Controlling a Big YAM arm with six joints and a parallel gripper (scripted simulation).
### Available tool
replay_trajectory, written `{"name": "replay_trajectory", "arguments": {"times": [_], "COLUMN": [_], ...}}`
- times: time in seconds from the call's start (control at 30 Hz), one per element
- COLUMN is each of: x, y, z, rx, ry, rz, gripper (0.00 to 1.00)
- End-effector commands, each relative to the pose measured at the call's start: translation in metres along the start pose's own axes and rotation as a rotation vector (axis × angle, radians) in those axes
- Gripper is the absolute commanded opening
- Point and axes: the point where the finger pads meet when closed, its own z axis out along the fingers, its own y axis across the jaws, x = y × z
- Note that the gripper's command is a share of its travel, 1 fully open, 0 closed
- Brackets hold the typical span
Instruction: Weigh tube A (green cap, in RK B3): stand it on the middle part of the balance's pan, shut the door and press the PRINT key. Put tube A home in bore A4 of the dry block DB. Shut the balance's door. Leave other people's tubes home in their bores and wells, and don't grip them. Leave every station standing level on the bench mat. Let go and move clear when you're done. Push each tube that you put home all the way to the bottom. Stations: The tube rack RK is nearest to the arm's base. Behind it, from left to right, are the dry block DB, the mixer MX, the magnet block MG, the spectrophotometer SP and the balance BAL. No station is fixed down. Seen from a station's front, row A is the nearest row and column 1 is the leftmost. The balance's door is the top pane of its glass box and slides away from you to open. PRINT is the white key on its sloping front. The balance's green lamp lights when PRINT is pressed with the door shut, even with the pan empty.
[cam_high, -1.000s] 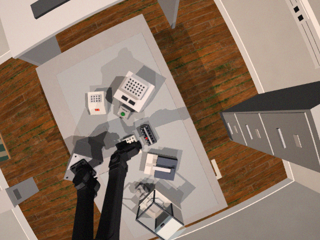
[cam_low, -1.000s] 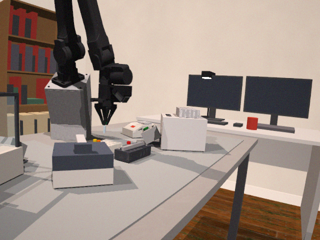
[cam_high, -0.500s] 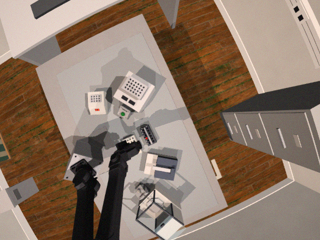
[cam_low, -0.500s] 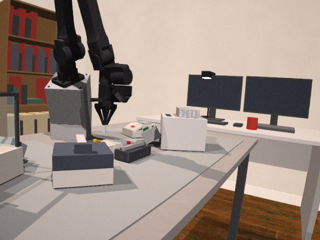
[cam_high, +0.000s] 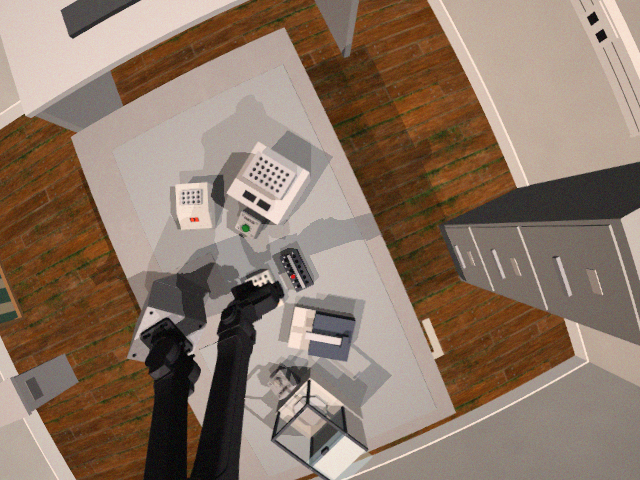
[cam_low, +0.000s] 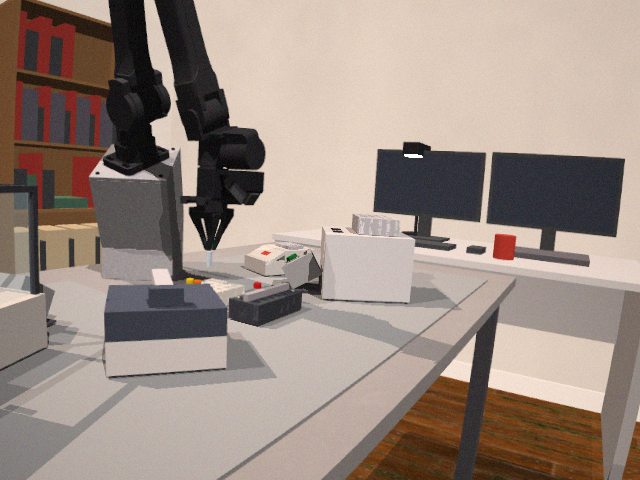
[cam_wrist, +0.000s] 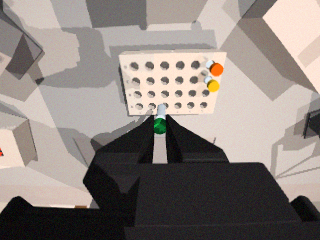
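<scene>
High overhead, one view faces down on the whole bench mat (cam_high: 330, 377) (cam_low: 289, 392); another looks low across its near edge. The wrist view, closest, faces down on the tube rack (cam_high: 263, 275) (cam_low: 227, 290) (cam_wrist: 172, 110), shared by all.

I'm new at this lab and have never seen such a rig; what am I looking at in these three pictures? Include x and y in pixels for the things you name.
The machine is one black robot arm ending in a two-fingered gripper (cam_low: 209, 246) (cam_wrist: 159, 120). The top picture looks down on the bench; the exterior one looks across it from the side; the wrist one looks past the fingers from the arm's end.

The fingers are closed on a green-capped tube (cam_low: 209, 258) (cam_wrist: 160, 125), held above the bench. In the wrist picture, a pale tube rack (cam_wrist: 172, 54) lies beyond it, with an orange-capped tube (cam_wrist: 216, 69) and a yellow-capped one (cam_wrist: 213, 86) at its right side.

Around the rack on the bench stand several instruments, among them a blue-and-white one (cam_high: 330, 346) (cam_low: 165, 330) and the glass-sided balance (cam_high: 293, 448) (cam_low: 20, 325).
</scene>
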Motion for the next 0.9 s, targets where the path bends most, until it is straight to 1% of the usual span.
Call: {"name": "replay_trajectory", "arguments": {"times": [0.0, 0.27, 0.33, 0.63, 0.87], "x": [0.002, -0.005, -0.005, -0.013, -0.012], "y": [0.002, 0.003, 0.003, 0.003, 0.003], "z": [-0.006, -0.020, -0.020, -0.037, -0.047], "rx": [-0.002, -0.002, -0.002, -0.004, -0.004], "ry": [-0.005, -0.016, -0.016, -0.028, -0.027], "rz": [-0.002, 0.003, 0.003, 0.009, 0.009], "gripper": [0.09, 0.09, 0.09, 0.09, 0.09]}}
